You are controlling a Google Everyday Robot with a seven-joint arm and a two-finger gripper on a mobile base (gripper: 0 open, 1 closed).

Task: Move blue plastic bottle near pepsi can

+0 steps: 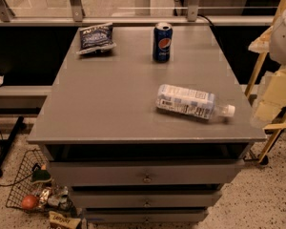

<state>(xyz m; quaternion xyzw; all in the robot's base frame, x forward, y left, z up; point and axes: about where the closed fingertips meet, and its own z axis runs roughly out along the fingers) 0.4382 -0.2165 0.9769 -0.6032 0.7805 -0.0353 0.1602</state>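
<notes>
The blue plastic bottle point(190, 102) lies on its side on the grey table point(109, 99), right of the middle, with its white cap pointing right towards the table's right edge. The pepsi can point(162, 42) stands upright near the back of the table, well behind the bottle. My gripper point(270, 104) shows as a pale shape at the right edge of the view, off the table's right side. It is well higher than the bottle and apart from it, holding nothing that I can see.
A dark blue snack bag point(96, 38) lies at the table's back left. The table has drawers point(147, 175) in front. A wire basket point(31, 190) with items sits on the floor at the lower left. A wooden frame point(264, 61) stands to the right.
</notes>
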